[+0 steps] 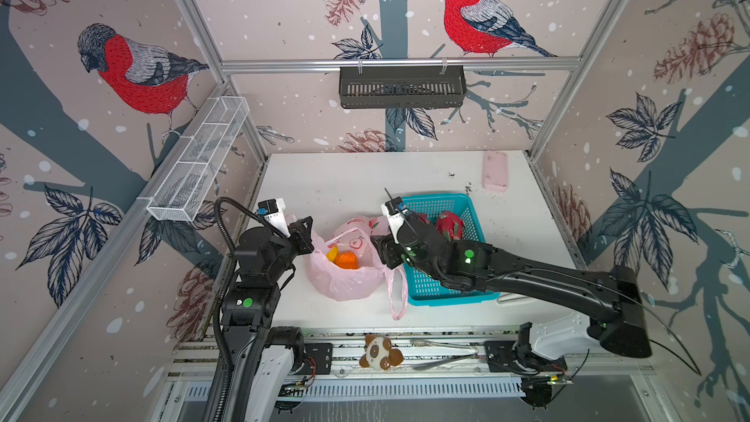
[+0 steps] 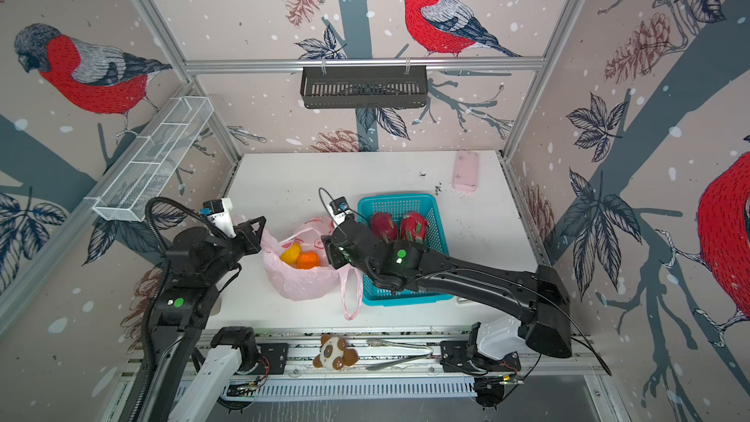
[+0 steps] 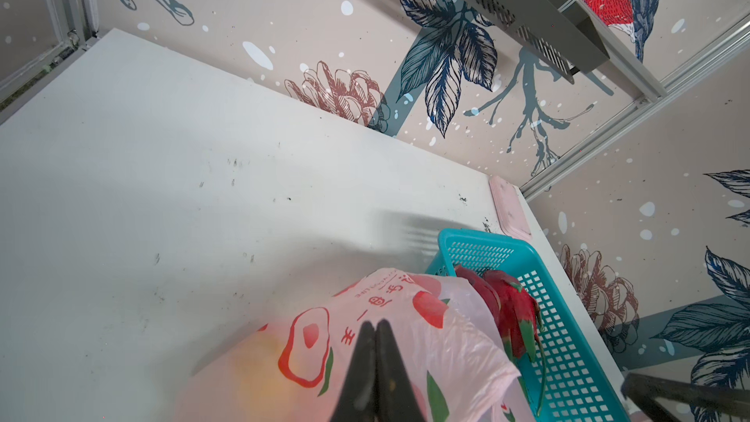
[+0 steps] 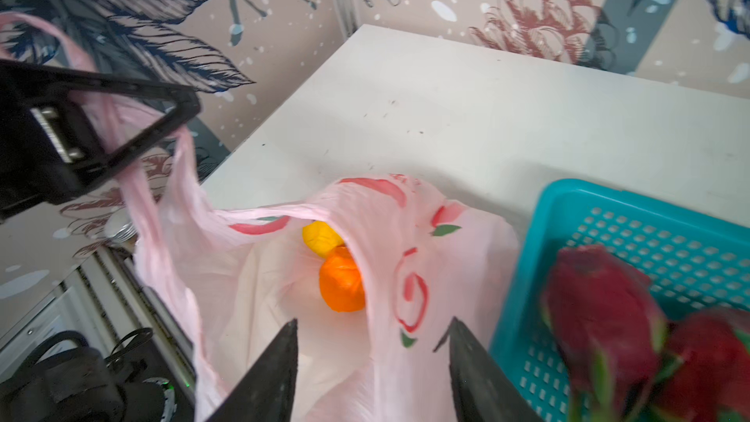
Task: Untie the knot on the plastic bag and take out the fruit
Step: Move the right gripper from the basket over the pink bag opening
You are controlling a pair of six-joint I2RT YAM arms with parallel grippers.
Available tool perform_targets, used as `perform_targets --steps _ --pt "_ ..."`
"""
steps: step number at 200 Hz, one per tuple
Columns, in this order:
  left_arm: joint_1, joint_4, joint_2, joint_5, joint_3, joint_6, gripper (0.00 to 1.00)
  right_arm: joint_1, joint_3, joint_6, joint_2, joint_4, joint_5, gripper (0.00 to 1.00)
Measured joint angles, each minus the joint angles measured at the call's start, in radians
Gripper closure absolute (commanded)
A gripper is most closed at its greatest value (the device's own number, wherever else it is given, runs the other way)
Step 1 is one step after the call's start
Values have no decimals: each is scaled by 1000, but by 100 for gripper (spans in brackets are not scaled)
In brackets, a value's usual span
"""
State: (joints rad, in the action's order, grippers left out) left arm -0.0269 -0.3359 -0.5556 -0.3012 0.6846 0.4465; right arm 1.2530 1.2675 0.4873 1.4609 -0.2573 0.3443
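Left end effector (image 3: 375,324) clamped the untied plastic bag (image 1: 345,282), right end effector (image 4: 375,320) gaped; dragon fruits (image 2: 414,226) were out, orange fruit (image 4: 341,284) and yellow fruit (image 4: 320,239) inside.

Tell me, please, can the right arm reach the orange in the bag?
Probably yes: the left arm holds the bag open; the orange lies uncovered ahead of the parted jaws of the right arm.

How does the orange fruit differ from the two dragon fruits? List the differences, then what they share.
Colour: the orange fruit is plain orange; the dragon fruits are magenta-red with green-tipped scales.
Shape: the orange fruit is round, the dragon fruits oval.
Place: the orange fruit lies inside the opened pink plastic bag; the dragon fruits lie in the teal basket.
Shared: both are whole fruit.
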Motion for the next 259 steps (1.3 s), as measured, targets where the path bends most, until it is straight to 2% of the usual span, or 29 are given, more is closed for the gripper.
perform_targets --steps 45,78,126,165,212,259 --pt "0 -20 62 -11 -39 43 100 72 116 -42 223 29 -75 51" --pt "0 -18 126 17 -70 78 100 77 115 -40 356 34 -128 53" --pt "0 -21 251 80 -138 154 100 78 92 -14 460 85 -159 53" --pt "0 -45 308 114 -134 203 100 66 54 39 472 132 -111 48" --pt "0 -87 334 90 -115 237 100 53 42 153 476 201 -16 41" --pt "0 -137 339 66 -115 255 100 24 95 287 536 237 38 25"
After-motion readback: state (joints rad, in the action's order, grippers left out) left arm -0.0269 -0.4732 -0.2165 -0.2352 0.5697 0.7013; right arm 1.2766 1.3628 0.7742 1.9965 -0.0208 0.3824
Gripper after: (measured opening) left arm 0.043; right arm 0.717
